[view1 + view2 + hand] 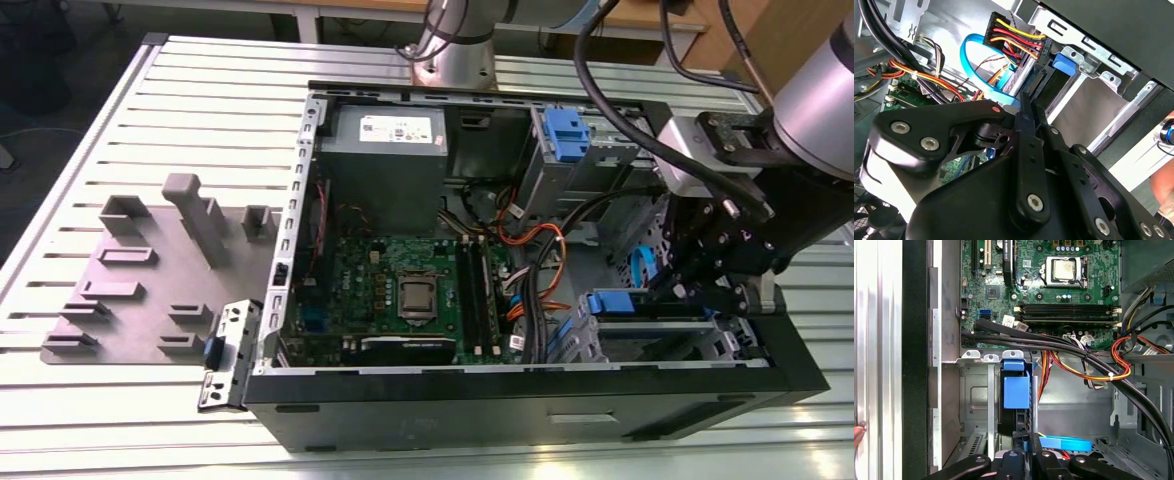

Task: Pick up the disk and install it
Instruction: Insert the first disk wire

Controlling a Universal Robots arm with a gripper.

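Seemingly late in the install. The open computer case (534, 405) lies on a slatted table (160, 130). In the exterior view the motherboard (414, 290) sits near the case's centre, the grey power supply (387, 135) is at about twelve o'clock, and the lower drive bay (667, 335) is at about four.

The disk (1016, 390) stands edge-on between that bay's metal rails, with its blue carrier frame showing. It is well apart from the grey fixture (134, 290) out at nine o'clock on the table.

The gripper (1025, 102) reaches down into the case at the disk's connector end. Its fingers (1026, 135) are drawn together with nothing visible between them. The tips lie at the disk's rear edge, either touching it or just short; the angle won't settle which.

Step, as judged: the pick-up is done and the disk is being seated in the bay, pressed rather than carried.

Red-and-yellow power leads (1014, 37) and a blue data cable (971, 55) hang just beside the bay mouth.

Next move, as judged, calls for force straight along the rails with no sideways lean. The leads must be kept clear of the tips.
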